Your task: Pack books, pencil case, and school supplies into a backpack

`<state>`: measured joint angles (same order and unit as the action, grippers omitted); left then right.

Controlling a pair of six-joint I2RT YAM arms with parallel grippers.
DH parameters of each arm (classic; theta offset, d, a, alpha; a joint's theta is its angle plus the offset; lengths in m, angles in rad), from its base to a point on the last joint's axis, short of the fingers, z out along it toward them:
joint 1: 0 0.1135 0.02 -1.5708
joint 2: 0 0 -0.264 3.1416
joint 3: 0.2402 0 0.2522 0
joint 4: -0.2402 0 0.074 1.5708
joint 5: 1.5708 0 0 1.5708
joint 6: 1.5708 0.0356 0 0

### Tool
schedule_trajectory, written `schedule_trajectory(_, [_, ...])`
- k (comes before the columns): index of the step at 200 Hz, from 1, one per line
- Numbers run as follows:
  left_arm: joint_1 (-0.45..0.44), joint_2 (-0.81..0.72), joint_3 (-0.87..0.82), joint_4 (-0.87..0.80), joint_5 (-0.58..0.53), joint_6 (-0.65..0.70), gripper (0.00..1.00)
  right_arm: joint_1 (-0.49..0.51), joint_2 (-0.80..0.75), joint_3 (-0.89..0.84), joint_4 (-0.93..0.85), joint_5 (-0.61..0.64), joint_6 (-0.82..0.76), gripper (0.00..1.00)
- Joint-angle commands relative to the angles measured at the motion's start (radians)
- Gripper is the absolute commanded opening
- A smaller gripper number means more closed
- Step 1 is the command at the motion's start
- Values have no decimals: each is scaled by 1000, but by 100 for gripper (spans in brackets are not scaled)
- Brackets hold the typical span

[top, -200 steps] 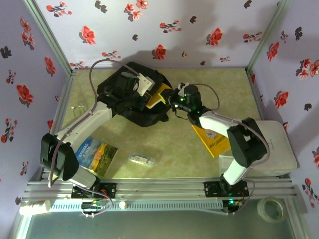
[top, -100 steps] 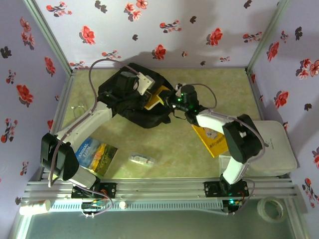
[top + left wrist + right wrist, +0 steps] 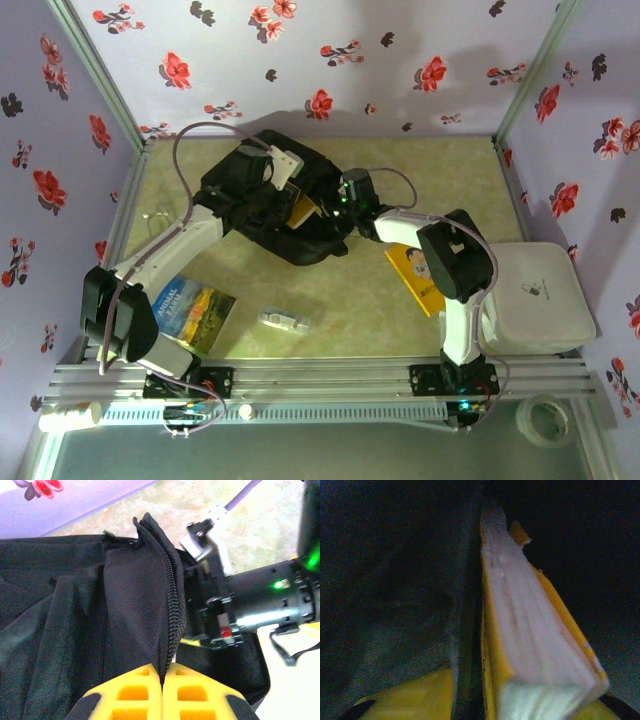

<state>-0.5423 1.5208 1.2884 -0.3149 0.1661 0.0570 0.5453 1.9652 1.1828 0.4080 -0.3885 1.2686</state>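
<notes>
The yellow book (image 3: 535, 645) looks thick and fairly stiff, best pinched along 1 edge. Its pale pages show between yellow covers, deep inside the black backpack (image 3: 305, 235) at the top view's upper centre. The right end effector (image 3: 512, 702) flanks it, but I cannot tell whether it grips. The left end effector (image 3: 162, 680) is pinched tight on the backpack's soft zip edge.

Blue book (image 3: 195, 308), 7 o'clock on the desk (image 3: 340, 292): white cover lettering reads "ANIMAL FARM". Yellow book (image 3: 420, 275), 4 o'clock: dark cover print, too small to read.
</notes>
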Motion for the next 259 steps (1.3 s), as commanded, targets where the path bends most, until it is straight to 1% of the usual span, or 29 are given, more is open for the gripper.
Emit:
schedule_trajectory(1, [10, -25, -13, 62, 18, -23, 0, -35, -182, -43, -80, -6, -87, 47])
schedule_trajectory(21, [11, -13, -25, 62, 18, -27, 0, -58, -338, -118, -203, 2, -175, 53])
schedule_trajectory(34, [12, -2, -30, 57, 19, -29, 0, -77, -444, -181, -296, 44, -227, 56])
schedule_trajectory(57, [14, 1, -48, 49, 19, -30, 0, -128, -591, -283, -513, 180, -302, 61])
schedule_trajectory(76, [20, -9, -64, 22, 17, -24, 0, -173, -673, -356, -704, 336, -346, 64])
schedule_trajectory(91, [28, -25, -67, -21, 3, -10, 0, -201, -710, -389, -822, 449, -368, 68])
schedule_trajectory(109, [35, -53, -74, -84, -27, 0, 0, -231, -733, -422, -892, 526, -387, 71])
schedule_trajectory(129, [42, -85, -94, -148, -33, -1, 0, -254, -726, -452, -891, 545, -388, 74])
schedule_trajectory(146, [42, -105, -112, -182, -19, -11, 0, -268, -682, -467, -881, 538, -363, 75])
schedule_trajectory(173, [42, -129, -129, -198, 43, -37, 25, -274, -608, -480, -838, 495, -319, 74])
schedule_trajectory(179, [42, -132, -129, -198, 57, -43, 33, -273, -593, -482, -820, 480, -308, 73])
schedule_trajectory(206, [41, -148, -125, -148, 114, -82, 55, -270, -528, -508, -698, 373, -225, 72])
schedule_trajectory(210, [39, -151, -127, -129, 121, -117, 58, -270, -516, -515, -669, 354, -208, 72])
schedule_trajectory(226, [33, -152, -130, -40, 160, -200, 67, -252, -475, -525, -560, 318, -149, 72])
schedule_trajectory(244, [12, -126, -128, 79, 179, -333, 73, -236, -414, -497, -462, 299, -115, 71])
schedule_trajectory(259, [-12, -82, -118, 169, 179, -463, 76, -235, -349, -441, -423, 282, -99, 71])
